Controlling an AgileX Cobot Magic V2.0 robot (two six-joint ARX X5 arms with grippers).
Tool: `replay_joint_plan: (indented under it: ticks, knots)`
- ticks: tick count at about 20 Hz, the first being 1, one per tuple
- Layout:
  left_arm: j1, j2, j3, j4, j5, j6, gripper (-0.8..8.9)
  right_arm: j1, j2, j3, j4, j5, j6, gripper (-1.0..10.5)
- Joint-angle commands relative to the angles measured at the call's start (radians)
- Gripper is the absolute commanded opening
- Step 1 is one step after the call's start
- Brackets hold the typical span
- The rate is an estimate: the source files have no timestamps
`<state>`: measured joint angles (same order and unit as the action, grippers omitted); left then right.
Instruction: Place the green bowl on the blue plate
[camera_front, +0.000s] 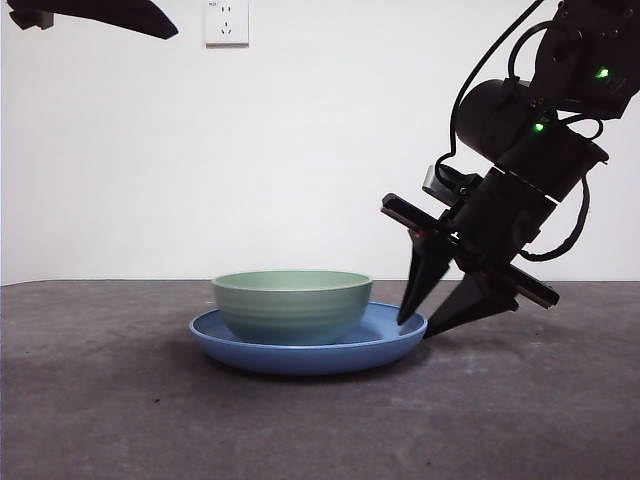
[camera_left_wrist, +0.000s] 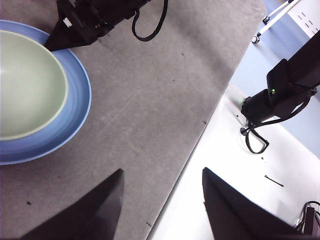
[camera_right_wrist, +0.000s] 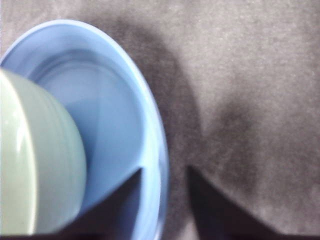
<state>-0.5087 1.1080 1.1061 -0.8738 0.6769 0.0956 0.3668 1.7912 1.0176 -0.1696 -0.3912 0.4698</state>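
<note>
The green bowl (camera_front: 292, 305) stands upright on the blue plate (camera_front: 390, 340) in the middle of the table, a little left of the plate's centre. My right gripper (camera_front: 415, 328) slants down at the plate's right rim, open; in the right wrist view, one jaw is over the plate (camera_right_wrist: 110, 115) and the other over the table, apart from the bowl (camera_right_wrist: 40, 165). My left gripper (camera_left_wrist: 162, 172) hangs open and empty high above the table, away from the bowl (camera_left_wrist: 27, 85) and plate (camera_left_wrist: 75, 105). In the front view it shows only as a black tip (camera_front: 90, 15).
The grey table mat (camera_front: 120, 400) runs all around the plate. A white wall with a socket (camera_front: 226, 22) stands behind. In the left wrist view the mat's edge (camera_left_wrist: 200, 135) gives way to a white surface with an arm base (camera_left_wrist: 280, 95) and cables.
</note>
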Motion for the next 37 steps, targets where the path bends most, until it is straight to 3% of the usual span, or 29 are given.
replay_joint_plan:
  ticks: [1,5,9,13,18,27,37]
  knots:
    - [-0.005,0.008,0.007,0.006,0.004,0.017,2.50,0.009,0.000,0.018,0.001,0.000,0.006,2.1]
    - [-0.005,0.008,0.007,0.006,0.004,0.017,2.50,0.008,-0.094,0.018,-0.037,0.051,-0.015,2.1]
    - [-0.005,0.008,0.007,0.006,0.004,0.017,2.50,0.008,-0.266,0.018,-0.136,0.093,-0.103,2.1]
    - [-0.005,0.008,0.007,0.006,0.004,0.017,2.50,0.018,-0.482,0.018,-0.305,0.064,-0.212,2.1]
    - [-0.005,0.008,0.007,0.006,0.004,0.017,2.50,0.028,-0.706,0.018,-0.503,-0.008,-0.293,2.1]
    - [-0.005,0.008,0.007,0.005,0.004,0.016,2.49,0.038,-0.895,0.018,-0.790,-0.145,-0.365,2.1]
    - [-0.005,0.008,0.007,0.005,0.004,0.016,2.49,0.040,-0.930,0.018,-0.824,-0.142,-0.383,2.1]
